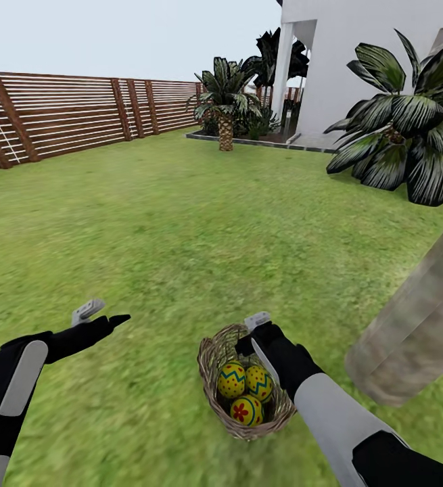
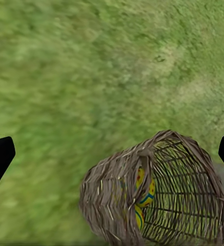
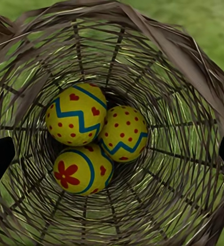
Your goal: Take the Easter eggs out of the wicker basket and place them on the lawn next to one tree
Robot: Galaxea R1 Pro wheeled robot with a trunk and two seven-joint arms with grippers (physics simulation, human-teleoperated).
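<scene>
— Which way is the wicker basket point(image 1: 247, 387) pointing?
— It's sitting on the lawn point(image 1: 180, 223), mouth opening upward, three Easter eggs point(image 3: 91, 136) nestling inside, no writing showing.
— The pincers?
— Right pincer point(image 1: 255, 331) hovering spread over the rim; left pincer point(image 1: 103, 314) spread too.

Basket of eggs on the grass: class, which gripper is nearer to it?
Right. The right gripper sits at the basket rim, above the eggs. The left gripper hovers over grass, well off to the side.
</scene>
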